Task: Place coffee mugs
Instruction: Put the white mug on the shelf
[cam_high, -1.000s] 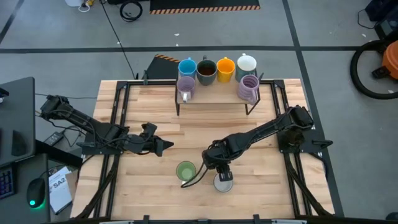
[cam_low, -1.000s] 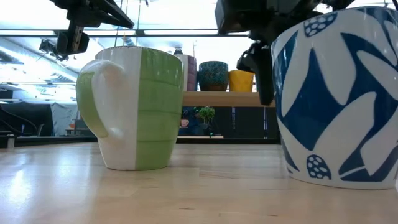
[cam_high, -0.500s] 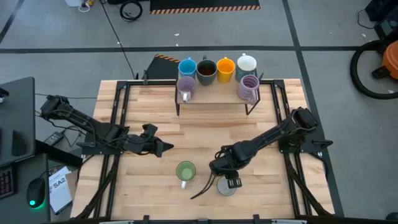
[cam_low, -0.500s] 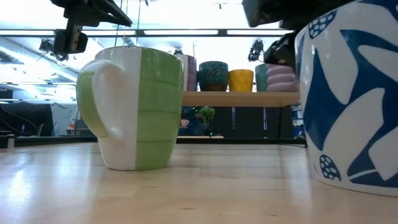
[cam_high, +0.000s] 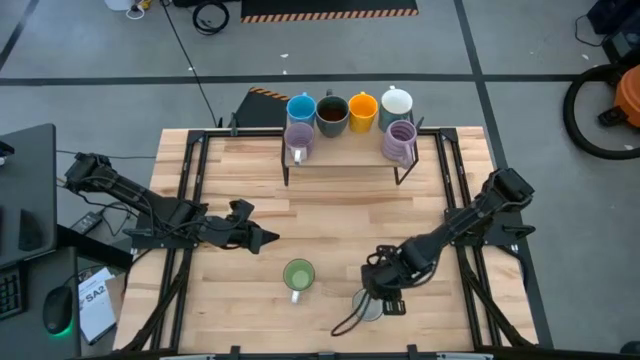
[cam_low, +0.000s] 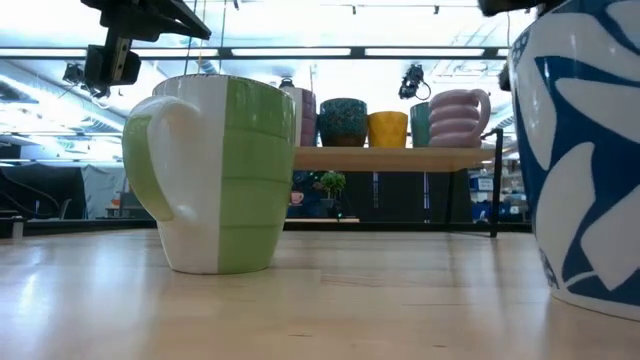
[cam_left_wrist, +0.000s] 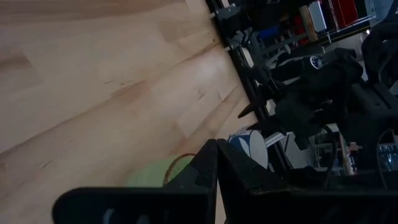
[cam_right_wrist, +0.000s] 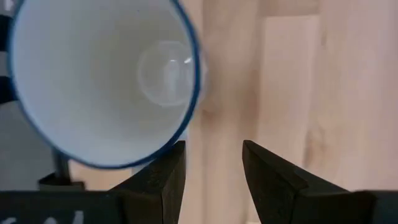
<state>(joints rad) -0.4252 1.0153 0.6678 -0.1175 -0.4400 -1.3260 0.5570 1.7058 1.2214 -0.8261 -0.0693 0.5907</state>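
**Right gripper beside the white-and-blue mug at the tabletop's near edge**

The white-and-blue mug (cam_high: 367, 303) stood upright near the near edge, right of centre, just beside the right gripper (cam_high: 390, 296), which was by far the nearer arm. Its fingers (cam_right_wrist: 273, 174) were partly spread with bare wood between them, holding nothing; the mug's rim lay just off one fingertip. The green mug (cam_high: 298, 275) stood near, towards the left. The left gripper (cam_high: 262, 237) waited pressed together over the left half.
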